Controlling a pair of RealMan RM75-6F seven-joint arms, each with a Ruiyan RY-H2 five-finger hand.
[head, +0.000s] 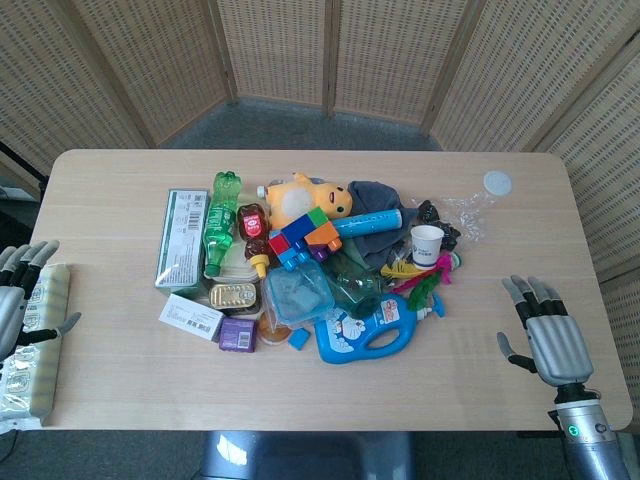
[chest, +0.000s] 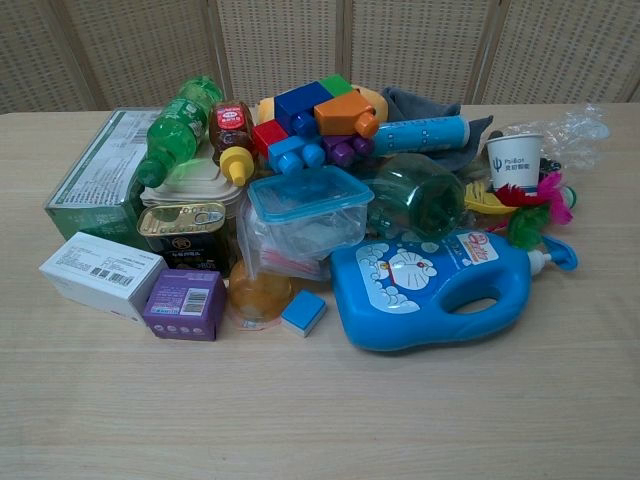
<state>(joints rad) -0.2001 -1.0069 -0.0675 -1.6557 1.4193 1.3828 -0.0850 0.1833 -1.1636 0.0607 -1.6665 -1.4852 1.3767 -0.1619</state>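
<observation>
My left hand (head: 14, 292) shows only in the head view, at the table's far left edge. Its fingers are spread and it hovers above a long clear-wrapped packet (head: 38, 345), with the thumb over the packet. My right hand (head: 548, 338) hovers palm down and open over bare table at the right. It holds nothing, and the nearest thing is a blue detergent bottle (head: 365, 330) (chest: 430, 290). Neither hand appears in the chest view.
A pile fills the table's middle: green box (head: 182, 238), green bottle (chest: 178, 130), toy blocks (chest: 315, 120), yellow plush (head: 300, 195), lidded clear tub (chest: 308, 195), tin (chest: 182, 222), white box (chest: 100, 272), purple box (chest: 183, 303), paper cup (head: 427, 243). A white lid (head: 497, 182) lies apart.
</observation>
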